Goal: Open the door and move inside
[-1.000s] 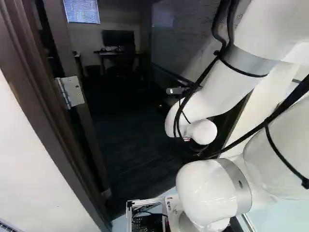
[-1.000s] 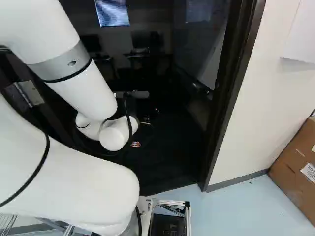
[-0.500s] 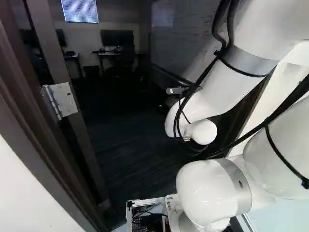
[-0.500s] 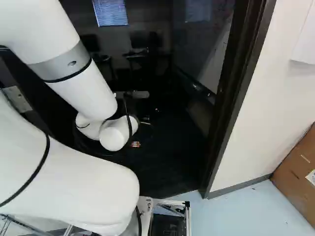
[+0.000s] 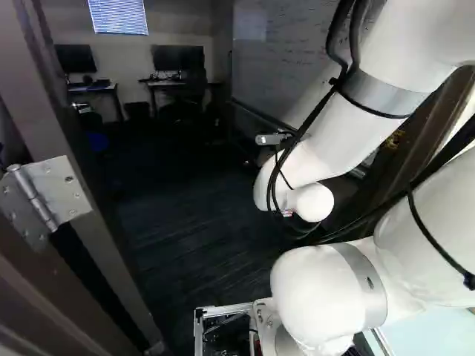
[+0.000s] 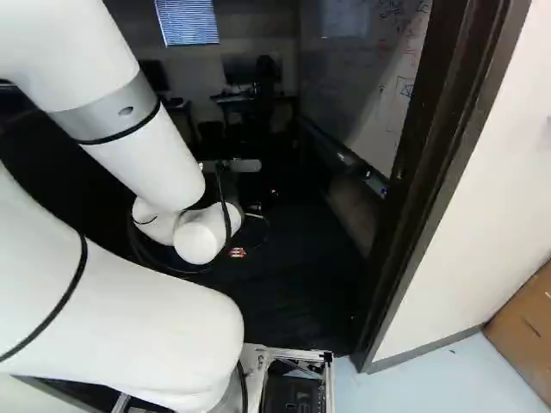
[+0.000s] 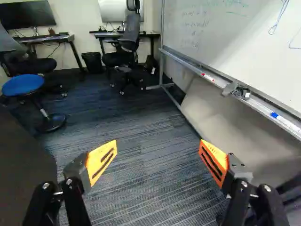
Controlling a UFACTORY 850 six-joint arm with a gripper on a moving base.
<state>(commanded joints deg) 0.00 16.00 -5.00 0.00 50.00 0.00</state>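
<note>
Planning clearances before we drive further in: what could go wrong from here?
1. Right side of the base could clip the doorframe; they look close in the right base view.
2. The door, ajar on its hinge, might swing back into the base or arm.
3. Veering right could run the open end effector into the whiteboard tray.

A dark, streaked carpet (image 7: 141, 174) is seen across the dimly lit room. Two desks (image 7: 42, 38) are set along the far wall (image 7: 77, 16), with a black bin (image 7: 92, 62) placed between them. A window (image 5: 119, 16) is covered by slatted blinds. Markers (image 7: 207, 76) are held on the tray of a whiteboard (image 7: 225, 42). At the right of the right base view, a pale floor (image 6: 430, 379) is met by a light wall (image 6: 482, 215), against which a cardboard box (image 6: 525, 327) is apparently set.
</note>
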